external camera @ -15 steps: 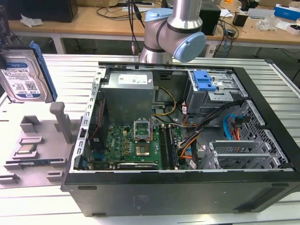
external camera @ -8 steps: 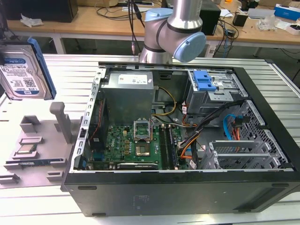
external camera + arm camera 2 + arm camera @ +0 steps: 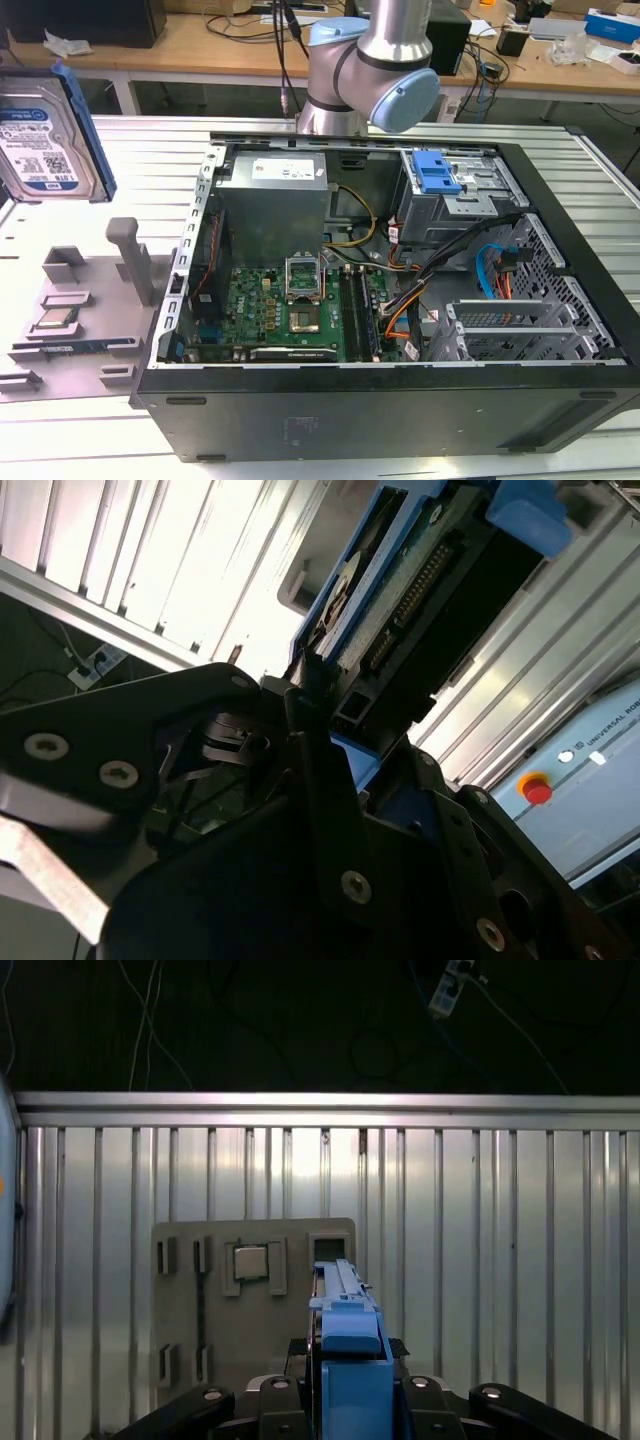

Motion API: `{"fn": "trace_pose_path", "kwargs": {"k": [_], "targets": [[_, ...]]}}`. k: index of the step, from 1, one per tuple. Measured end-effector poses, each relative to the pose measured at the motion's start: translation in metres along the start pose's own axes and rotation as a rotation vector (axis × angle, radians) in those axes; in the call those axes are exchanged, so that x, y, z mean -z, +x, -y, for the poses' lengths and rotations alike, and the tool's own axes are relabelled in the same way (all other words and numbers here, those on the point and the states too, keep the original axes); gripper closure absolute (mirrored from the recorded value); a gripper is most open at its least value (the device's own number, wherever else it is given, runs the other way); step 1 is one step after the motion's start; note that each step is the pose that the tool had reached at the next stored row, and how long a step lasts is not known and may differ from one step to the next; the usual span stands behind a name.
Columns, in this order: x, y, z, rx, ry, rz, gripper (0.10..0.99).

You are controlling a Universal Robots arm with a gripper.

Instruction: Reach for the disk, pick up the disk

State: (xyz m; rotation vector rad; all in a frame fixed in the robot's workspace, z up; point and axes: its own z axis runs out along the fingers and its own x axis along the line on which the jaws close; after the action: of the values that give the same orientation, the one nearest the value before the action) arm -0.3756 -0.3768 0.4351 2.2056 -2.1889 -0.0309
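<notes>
Silver metal rectangular disk [image 3: 45,140] with blue plastic bracket hangs upright above the ribbed worktop [image 3: 60,440], at the exterior view's left. Black claw [image 3: 350,1355] seems closed on its bracket edges, the safest hold: stiff, heavyish, shock-sensitive.

Robot arm [image 3: 393,35]: upright silver metal tube ending in a grey joint with a pale blue cap. Black metal claw [image 3: 350,1352]: black fingers [image 3: 275,1392] clamped on either side of the disk [image 3: 40,135], a flat silver metal hard drive in a blue plastic bracket, held edge-on.
</notes>
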Motion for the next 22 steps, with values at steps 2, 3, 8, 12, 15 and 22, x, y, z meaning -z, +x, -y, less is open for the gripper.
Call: {"fn": "trace_pose_path", "kwargs": {"k": [2,3,8,12,15,22], "targets": [[0.0021,0.0,-0.0001,0.0,0.0,0.0001,0.722],[0.0031,0.0,-0.0001,0.0,0.0,0.0,0.722],[0.0098,0.0001,-0.0001,0.0,0.0,0.0,0.722],[0.0138,0.0001,-0.0002,0.0,0.0,0.0,0.722],[0.0184,0.0002,0.0001,0.0,0.0,0.0,0.722],[0.0291,0.0003,0.0009,0.0,-0.001,0.0,0.722]]}}
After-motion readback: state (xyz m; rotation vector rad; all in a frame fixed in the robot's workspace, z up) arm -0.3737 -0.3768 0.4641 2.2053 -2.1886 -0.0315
